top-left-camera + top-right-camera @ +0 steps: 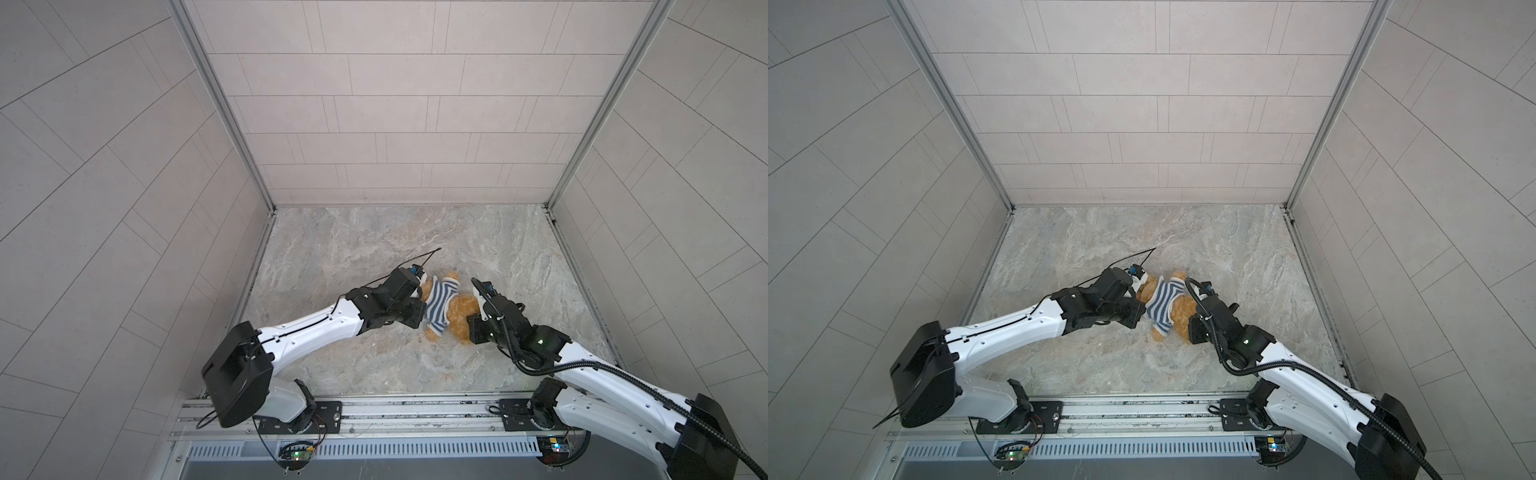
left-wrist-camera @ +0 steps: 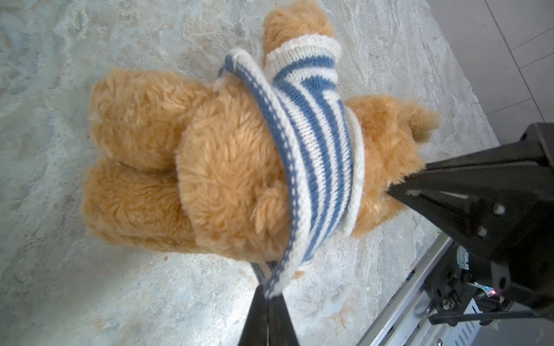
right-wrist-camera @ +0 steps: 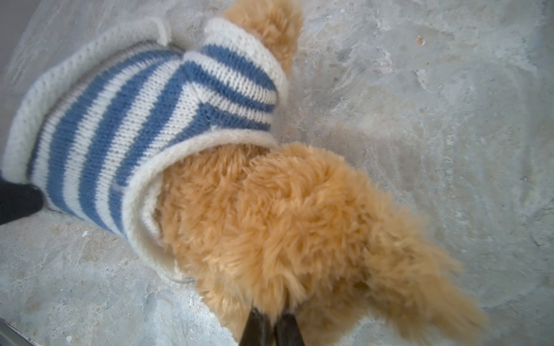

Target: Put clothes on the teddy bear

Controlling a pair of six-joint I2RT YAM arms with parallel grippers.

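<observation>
A small, fluffy golden-brown plush teddy bear lies on the grey marble-patterned tabletop, near the middle and towards the front edge, between the two arms. A blue-and-white striped knitted sweater with white ribbed edging is bunched around its upper body. The rump and both legs are bare. One paw pokes out of a sleeve cuff.

In the left wrist view the left gripper has its black fingers clenched on the sweater's hem, which is drawn out from the bear's body into a taut band. The legs lie side by side, away from the head.

In the right wrist view the right gripper has its fingers pressed together in the long fur at the bear's head end, just beside the sweater's white collar. How much plush they pinch is hidden by the fur.

In both top views the two grippers sit on opposite sides of the bear, left at the sweater, right at the head. Pale grey tiled walls enclose the tabletop on three sides, and a metal rail at the front carries both arm bases.
</observation>
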